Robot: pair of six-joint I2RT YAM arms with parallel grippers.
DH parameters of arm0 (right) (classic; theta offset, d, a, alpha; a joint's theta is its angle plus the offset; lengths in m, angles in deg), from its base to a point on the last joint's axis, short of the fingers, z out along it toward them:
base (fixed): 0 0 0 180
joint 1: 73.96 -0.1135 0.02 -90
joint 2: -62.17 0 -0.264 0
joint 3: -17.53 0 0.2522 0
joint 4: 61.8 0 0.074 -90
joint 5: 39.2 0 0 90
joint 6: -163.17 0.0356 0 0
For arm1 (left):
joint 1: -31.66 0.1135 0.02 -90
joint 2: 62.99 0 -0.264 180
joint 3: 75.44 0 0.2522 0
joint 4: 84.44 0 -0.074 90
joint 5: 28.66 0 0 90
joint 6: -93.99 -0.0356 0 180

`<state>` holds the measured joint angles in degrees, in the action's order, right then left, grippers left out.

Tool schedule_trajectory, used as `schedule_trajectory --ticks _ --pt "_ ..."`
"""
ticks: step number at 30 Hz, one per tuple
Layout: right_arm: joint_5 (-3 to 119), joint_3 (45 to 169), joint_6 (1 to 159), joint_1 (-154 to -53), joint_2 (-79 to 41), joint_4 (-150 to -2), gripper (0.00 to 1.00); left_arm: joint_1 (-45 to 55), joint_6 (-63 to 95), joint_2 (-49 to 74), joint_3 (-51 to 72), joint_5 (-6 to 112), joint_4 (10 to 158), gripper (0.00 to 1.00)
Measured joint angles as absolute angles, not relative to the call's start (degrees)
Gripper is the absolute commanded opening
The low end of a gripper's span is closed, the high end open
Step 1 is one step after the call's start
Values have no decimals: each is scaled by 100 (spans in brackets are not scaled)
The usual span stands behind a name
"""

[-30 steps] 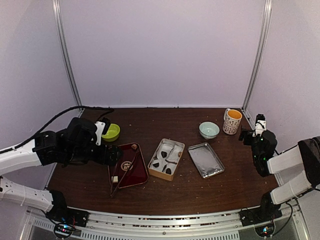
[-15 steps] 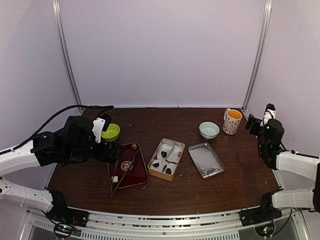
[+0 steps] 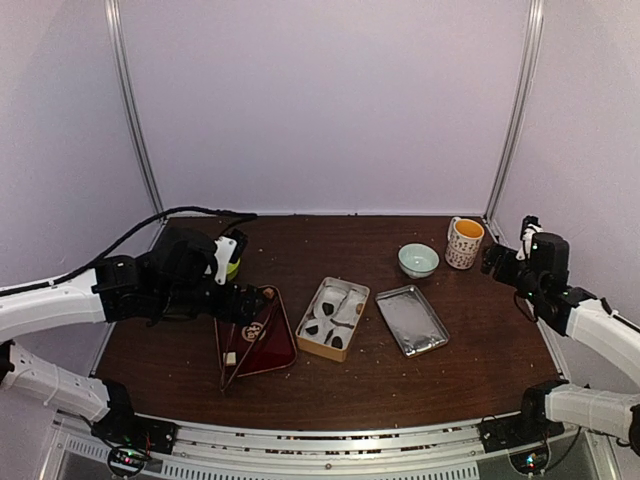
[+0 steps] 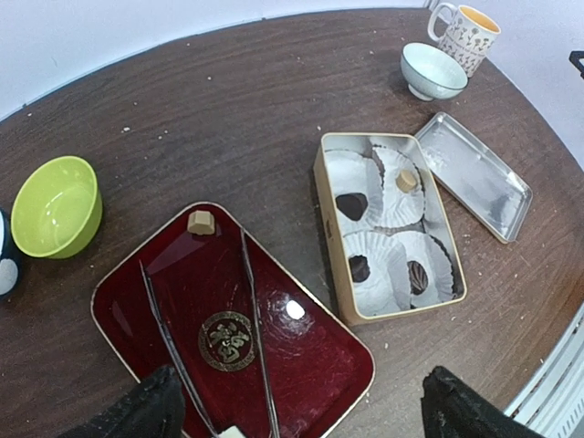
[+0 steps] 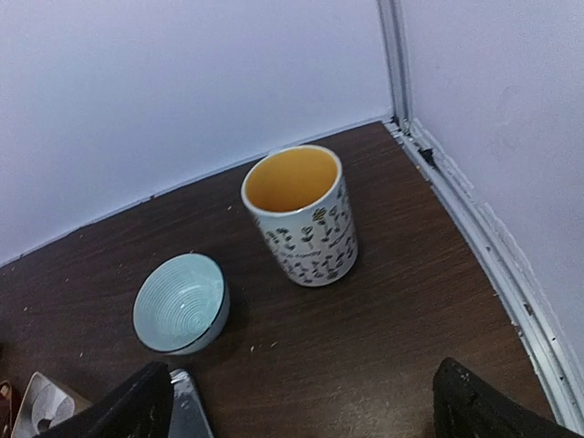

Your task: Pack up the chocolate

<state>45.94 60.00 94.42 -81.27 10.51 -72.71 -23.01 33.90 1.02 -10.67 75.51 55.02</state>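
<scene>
Dark-brown chocolate (image 4: 351, 206) lies ahead of left gripper (image 4: 302, 381) — jaws wide.

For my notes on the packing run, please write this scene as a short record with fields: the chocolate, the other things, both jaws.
chocolate: three dark pieces in paper cups inside the gold tin
tin lid: off, beside the tin
red tray: holds metal tongs and a tan cube
green bowl: empty
pale blue bowl: empty, next to the mug
left jaws: open, holding nothing, above the red tray
right jaws: open, holding nothing, facing the mug
</scene>
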Motion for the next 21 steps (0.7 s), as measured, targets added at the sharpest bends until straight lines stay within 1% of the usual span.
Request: schedule_trajectory --ticks 6,11,14,16,21 --pt "5212 6199 9427 -9157 975 -8123 98 -2264 3423 876 -715 7354 5696 89" --pt "5164 6216 9455 -10307 590 -8587 93 -2249 3456 1547 -425 7136 5873 85" --pt "5046 6251 9530 -10866 234 -8873 92 -2240 3458 1931 -134 7044 5928 83" --pt "4906 6334 9608 -11209 13 -9061 89 -2238 3458 2172 54 6994 5976 82" --pt "4528 6745 9849 -12099 -605 -9439 79 -2238 3460 2642 343 6876 6114 80"
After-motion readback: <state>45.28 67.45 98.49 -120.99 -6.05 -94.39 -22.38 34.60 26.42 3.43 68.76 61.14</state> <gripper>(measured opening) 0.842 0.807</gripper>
